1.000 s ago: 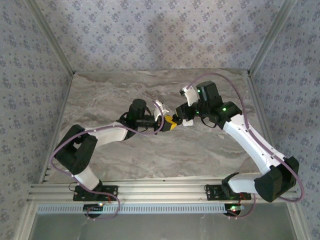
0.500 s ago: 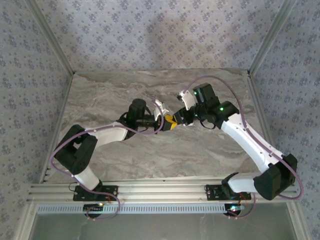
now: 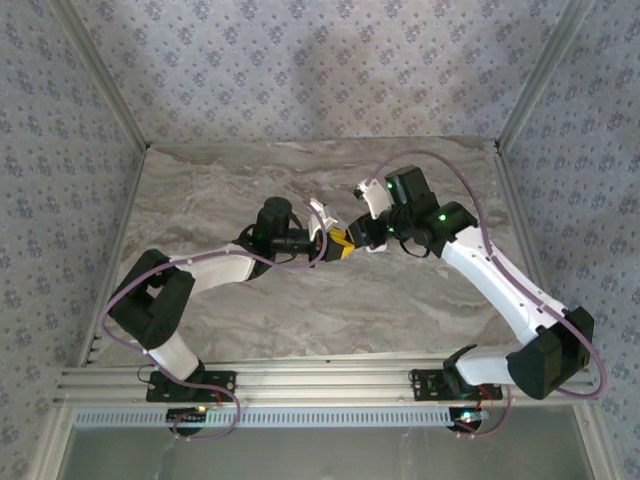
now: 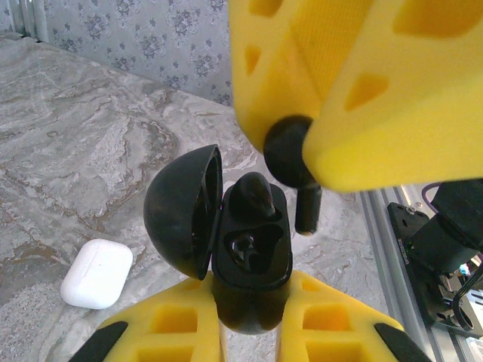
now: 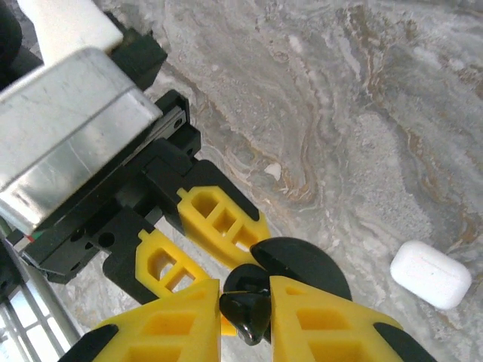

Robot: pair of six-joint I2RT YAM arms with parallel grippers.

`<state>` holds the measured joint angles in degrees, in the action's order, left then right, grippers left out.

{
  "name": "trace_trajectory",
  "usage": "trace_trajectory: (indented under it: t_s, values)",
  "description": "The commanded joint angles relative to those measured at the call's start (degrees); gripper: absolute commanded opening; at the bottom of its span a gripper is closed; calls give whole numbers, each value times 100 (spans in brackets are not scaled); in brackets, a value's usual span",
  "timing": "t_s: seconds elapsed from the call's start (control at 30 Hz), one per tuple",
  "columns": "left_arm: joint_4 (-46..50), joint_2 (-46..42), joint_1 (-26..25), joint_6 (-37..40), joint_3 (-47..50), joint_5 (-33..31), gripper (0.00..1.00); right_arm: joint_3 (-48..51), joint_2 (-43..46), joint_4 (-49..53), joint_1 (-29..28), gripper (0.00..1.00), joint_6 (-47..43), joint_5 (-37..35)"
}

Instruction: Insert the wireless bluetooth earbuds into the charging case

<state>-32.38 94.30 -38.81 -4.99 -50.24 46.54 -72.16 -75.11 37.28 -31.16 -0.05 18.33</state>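
Markings: none legible. No text, brand or number on black charging case [image 4: 249,256] or white case [image 4: 96,274].

Black charging case [image 4: 253,260], black earbud [image 4: 287,147], white case [image 4: 96,273], grey marbled table [image 4: 75,151].

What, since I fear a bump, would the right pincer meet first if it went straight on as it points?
Probably the open black charging case held in the left pincer; the black earbud in the right pincer would touch it first. Depth is hard to judge.
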Motion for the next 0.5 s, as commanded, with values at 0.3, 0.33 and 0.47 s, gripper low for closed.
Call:
trace_trajectory:
  t_s: [0.3, 0.33, 0.47]
  values:
    - [-166, -201, -43, -96, -195, 154, 14, -3, 183, -432, -87, 22, -153, -400]
    - [-168, -202, -44, -119, -195, 160, 14, 8, 181, -440, -99, 22, -153, -407]
    - [-266, -236, -33, -213, -205, 156, 14, 70, 139, -441, -127, 22, -214, -483]
